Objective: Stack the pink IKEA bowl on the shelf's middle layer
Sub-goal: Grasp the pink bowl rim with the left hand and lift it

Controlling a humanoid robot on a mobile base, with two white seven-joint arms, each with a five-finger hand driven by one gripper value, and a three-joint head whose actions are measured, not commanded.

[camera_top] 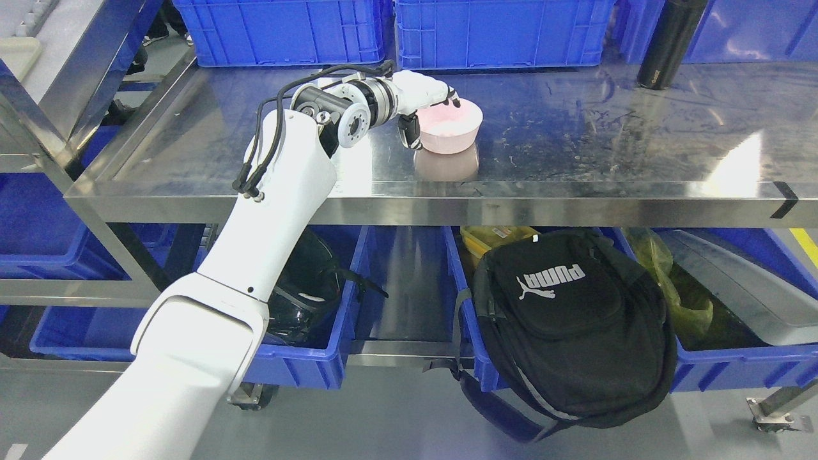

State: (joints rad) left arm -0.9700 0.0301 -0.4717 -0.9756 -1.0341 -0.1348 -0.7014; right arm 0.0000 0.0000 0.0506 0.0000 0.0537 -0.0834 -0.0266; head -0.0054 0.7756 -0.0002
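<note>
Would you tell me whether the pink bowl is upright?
Upright: the pink bowl rests on the shelf, opening upward, left hand open around its rim.

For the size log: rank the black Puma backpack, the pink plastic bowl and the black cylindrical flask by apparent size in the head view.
1. black Puma backpack, though nearest the camera.
2. pink plastic bowl.
3. black cylindrical flask, cropped at the top, so unsure against the bowl.

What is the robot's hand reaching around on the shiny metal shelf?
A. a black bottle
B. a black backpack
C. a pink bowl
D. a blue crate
C: the left hand is open around the near rim of the pink bowl, one finger over the inside and the other down the outside, on the steel shelf.
</note>
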